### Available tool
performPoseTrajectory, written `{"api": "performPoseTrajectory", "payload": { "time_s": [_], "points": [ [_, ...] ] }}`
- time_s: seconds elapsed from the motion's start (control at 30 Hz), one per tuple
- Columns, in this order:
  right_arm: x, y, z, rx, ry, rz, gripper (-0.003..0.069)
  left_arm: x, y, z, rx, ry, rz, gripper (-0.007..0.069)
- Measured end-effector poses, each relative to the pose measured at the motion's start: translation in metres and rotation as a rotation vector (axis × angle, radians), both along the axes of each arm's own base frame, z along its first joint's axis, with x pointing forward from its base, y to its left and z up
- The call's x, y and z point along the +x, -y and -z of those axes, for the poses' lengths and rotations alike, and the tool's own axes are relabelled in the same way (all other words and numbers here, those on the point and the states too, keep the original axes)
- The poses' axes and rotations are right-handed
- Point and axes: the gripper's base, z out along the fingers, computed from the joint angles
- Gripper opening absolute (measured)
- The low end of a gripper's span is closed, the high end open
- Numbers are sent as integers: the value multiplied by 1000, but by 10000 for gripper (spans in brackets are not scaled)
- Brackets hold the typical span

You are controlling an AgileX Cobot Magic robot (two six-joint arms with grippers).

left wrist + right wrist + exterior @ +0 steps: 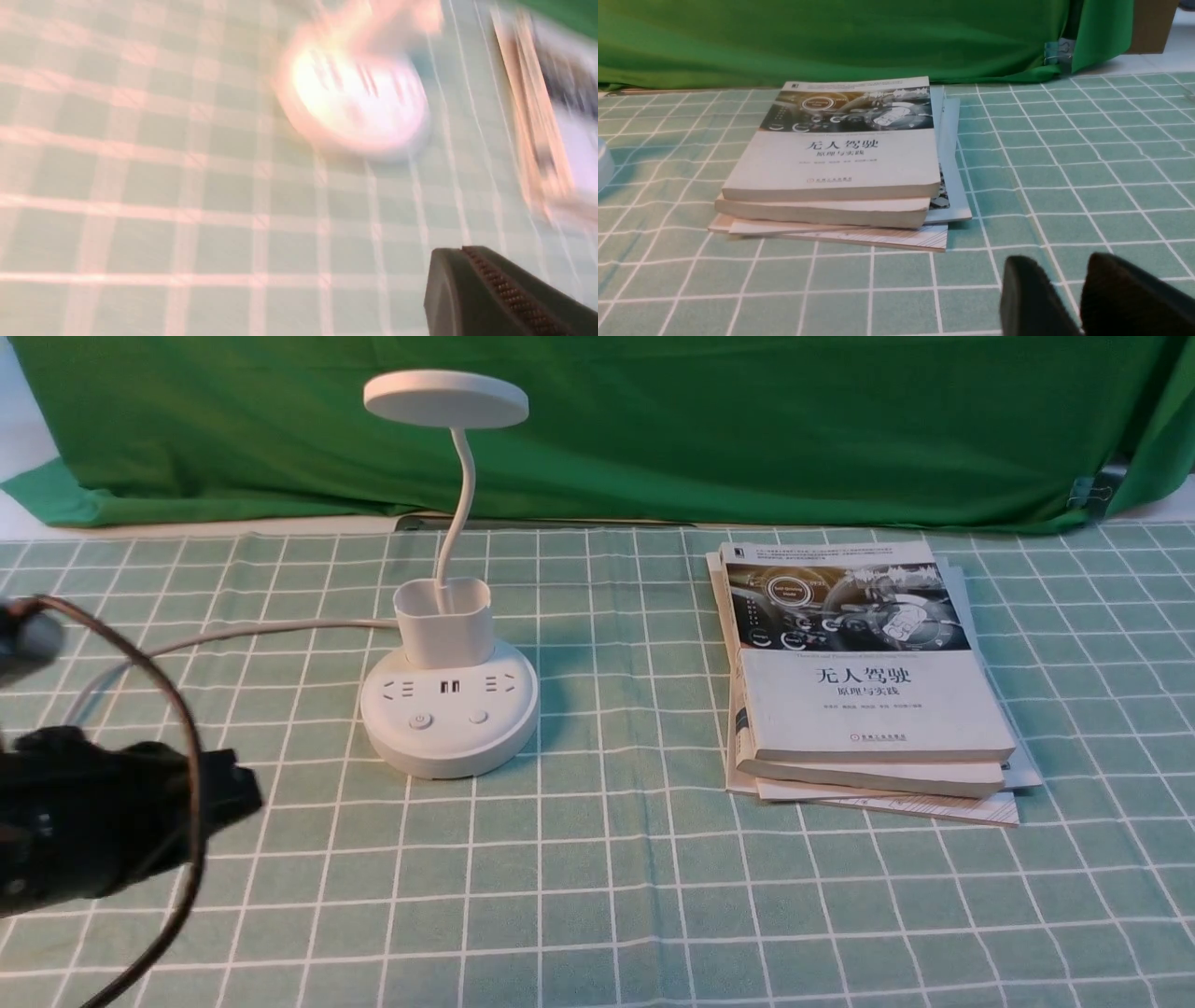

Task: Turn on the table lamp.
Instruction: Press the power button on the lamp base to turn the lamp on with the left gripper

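Observation:
The white table lamp (448, 709) stands left of centre on the checked cloth, its disc head (446, 399) up on a curved neck and unlit. Two buttons (420, 720) sit on the front of its round base, and its cord (243, 633) trails away to the left. My left gripper (233, 793) hovers low at the left, short of the base and not touching it. In the blurred left wrist view the left gripper (460, 249) has its fingers pressed together, with the lamp base (355, 102) ahead. The right gripper (1064, 270) hangs over bare cloth, with a narrow gap between its fingers and nothing in it.
A stack of books (859, 663) lies right of the lamp, also seen as the books (840, 154) ahead of the right gripper. A green cloth backdrop (653, 420) closes off the far edge. A dark cable (177, 728) loops over my left arm.

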Motion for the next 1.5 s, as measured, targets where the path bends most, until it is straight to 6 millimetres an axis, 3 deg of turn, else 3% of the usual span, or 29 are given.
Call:
{"api": "performPoseTrajectory", "payload": {
  "time_s": [0.1,0.17,0.27,0.4,0.53,0.67,0.83,1.5],
  "points": [
    [0,0,0,0,0,0,239,33,17,7,-12,-64,93,-4],
    [0,0,0,0,0,0,239,42,25,10,13,-80,124,-4],
    [0,0,0,0,0,0,239,72,57,12,117,-101,208,-4],
    [0,0,0,0,0,0,239,98,84,12,226,-99,235,-4],
    [0,0,0,0,0,0,239,132,110,27,368,-109,249,-4],
    [0,0,0,0,0,0,239,153,119,50,407,-150,251,-4],
    [0,0,0,0,0,0,239,163,123,68,429,-148,252,-4],
    [0,0,0,0,0,0,239,178,126,88,426,-99,200,-1]
  ]
}}
